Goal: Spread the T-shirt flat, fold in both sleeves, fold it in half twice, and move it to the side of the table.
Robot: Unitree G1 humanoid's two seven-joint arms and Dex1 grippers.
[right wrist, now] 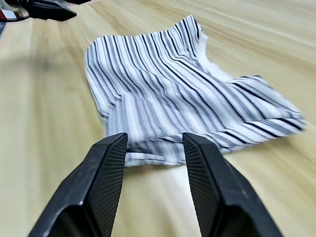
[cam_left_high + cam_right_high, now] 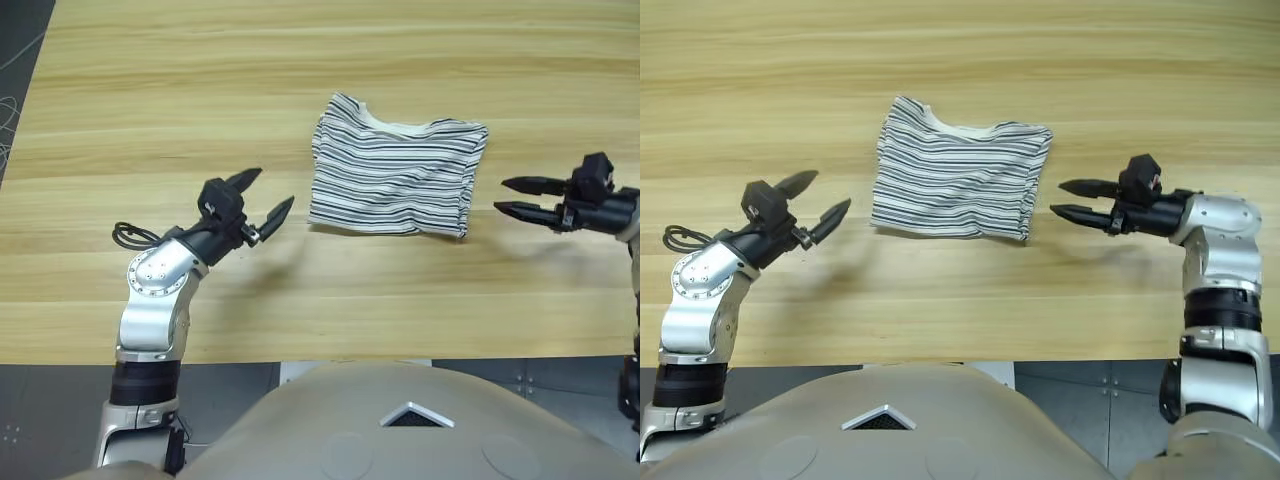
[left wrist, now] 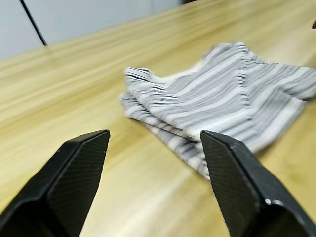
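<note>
A black-and-white striped T-shirt [image 2: 396, 167] lies folded into a compact rectangle on the wooden table [image 2: 150, 90], collar toward the far side. My left gripper [image 2: 270, 195] hovers open just left of the shirt's near-left corner, nothing between its fingers. My right gripper [image 2: 503, 196] stands open just right of the shirt's near-right corner, empty too. The left wrist view shows the folded shirt [image 3: 222, 108] beyond its open fingers [image 3: 81, 168]. In the right wrist view the shirt [image 1: 173, 84] lies just past the open fingers [image 1: 108, 173].
A black cable [image 2: 132, 236] loops beside my left forearm. The table's near edge [image 2: 300, 358] runs below both arms. Dark floor borders the table's left edge [image 2: 25, 90]. Bare wood stretches to the left and far side of the shirt.
</note>
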